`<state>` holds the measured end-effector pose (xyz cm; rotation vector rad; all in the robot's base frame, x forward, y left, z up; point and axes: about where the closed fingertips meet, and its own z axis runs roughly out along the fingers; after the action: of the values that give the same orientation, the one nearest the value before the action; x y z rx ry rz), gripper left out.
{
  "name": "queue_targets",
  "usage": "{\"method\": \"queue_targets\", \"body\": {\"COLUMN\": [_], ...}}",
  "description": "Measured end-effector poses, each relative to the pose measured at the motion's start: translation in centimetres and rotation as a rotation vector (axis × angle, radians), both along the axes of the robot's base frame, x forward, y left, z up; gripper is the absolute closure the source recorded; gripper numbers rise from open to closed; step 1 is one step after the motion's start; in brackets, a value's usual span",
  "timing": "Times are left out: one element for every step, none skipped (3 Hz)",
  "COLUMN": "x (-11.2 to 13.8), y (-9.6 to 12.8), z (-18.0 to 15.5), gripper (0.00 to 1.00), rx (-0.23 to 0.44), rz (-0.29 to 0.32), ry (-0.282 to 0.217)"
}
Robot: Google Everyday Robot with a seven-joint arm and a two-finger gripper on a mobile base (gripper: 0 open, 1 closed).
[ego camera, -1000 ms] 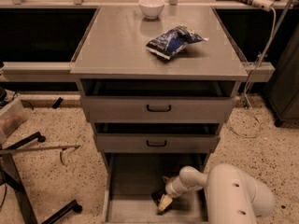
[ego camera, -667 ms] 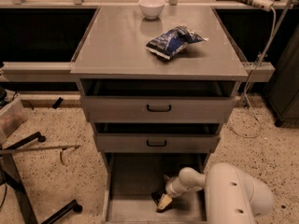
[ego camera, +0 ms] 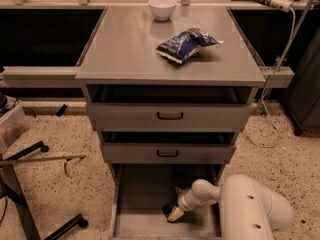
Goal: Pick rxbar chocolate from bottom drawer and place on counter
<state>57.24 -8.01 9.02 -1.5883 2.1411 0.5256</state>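
Observation:
The bottom drawer (ego camera: 140,204) is pulled open, showing its flat grey floor. My gripper (ego camera: 174,213) reaches down into it from the white arm at the lower right. A small dark flat thing, likely the rxbar chocolate (ego camera: 168,209), lies under the gripper tip, mostly hidden by it. The counter (ego camera: 130,49) is the broad grey top of the cabinet above.
A blue-and-white snack bag (ego camera: 185,44) and a white bowl (ego camera: 162,7) sit on the counter. Two shallower drawers with black handles (ego camera: 170,116) are slightly open above the bottom one. A black stand (ego camera: 30,184) is on the floor at left. A cable (ego camera: 272,99) hangs at right.

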Motion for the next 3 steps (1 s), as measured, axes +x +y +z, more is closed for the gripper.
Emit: {"method": "queue_targets", "body": {"x": [0.00, 0.00, 0.00], "y": [0.00, 0.00, 0.00], "z": [0.00, 0.02, 0.92], "gripper": [0.42, 0.65, 0.89], "rx": [0.000, 0.000, 0.000], "rz": [0.000, 0.000, 0.000], "ry": [0.000, 0.000, 0.000]}}
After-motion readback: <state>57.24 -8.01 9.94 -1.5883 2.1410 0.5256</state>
